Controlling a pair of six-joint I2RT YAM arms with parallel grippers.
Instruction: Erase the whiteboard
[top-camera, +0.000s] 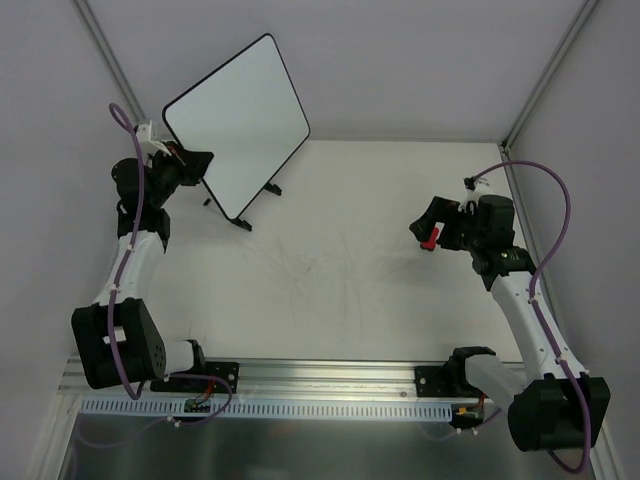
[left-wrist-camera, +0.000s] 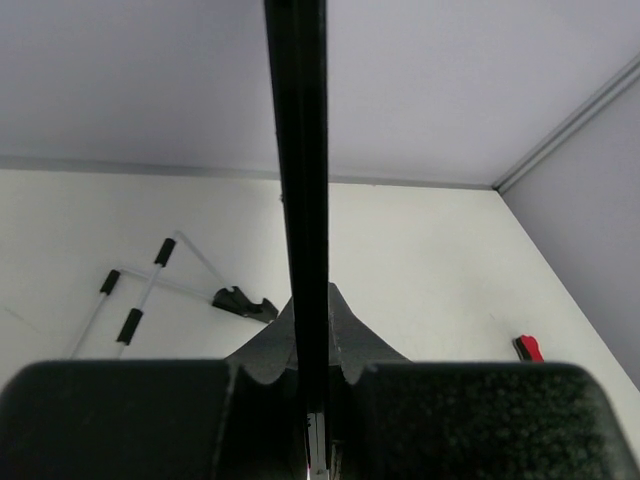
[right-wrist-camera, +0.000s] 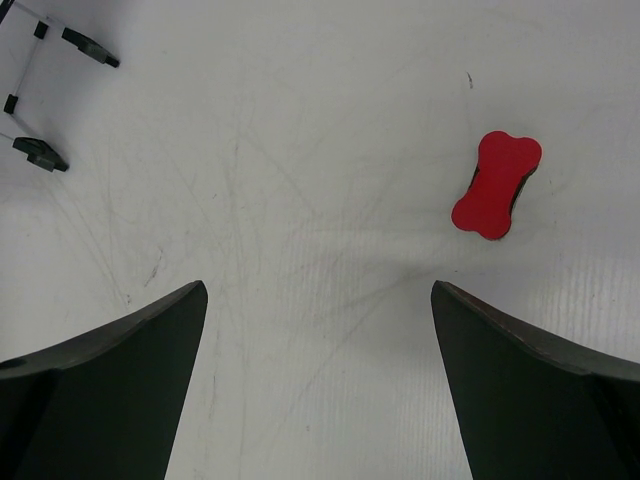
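Observation:
The whiteboard (top-camera: 240, 120) is held tilted at the far left, off its stand, and its face shows plain white. My left gripper (top-camera: 196, 166) is shut on the board's left edge. In the left wrist view that black rim (left-wrist-camera: 300, 200) runs straight up between the closed fingers of the left gripper (left-wrist-camera: 315, 400). My right gripper (top-camera: 426, 232) hovers open over the table at the right. In the right wrist view nothing lies between the spread fingers of the right gripper (right-wrist-camera: 318, 290). A small red bone-shaped eraser (right-wrist-camera: 497, 185) lies flat on the table ahead and to the right of them.
The white table (top-camera: 340, 270) carries faint scuff lines. Grey walls with metal corner posts (top-camera: 545, 75) close in the back and sides. A metal rail (top-camera: 320, 385) runs along the near edge. The board's stand feet (right-wrist-camera: 90, 45) show at the right wrist view's top left.

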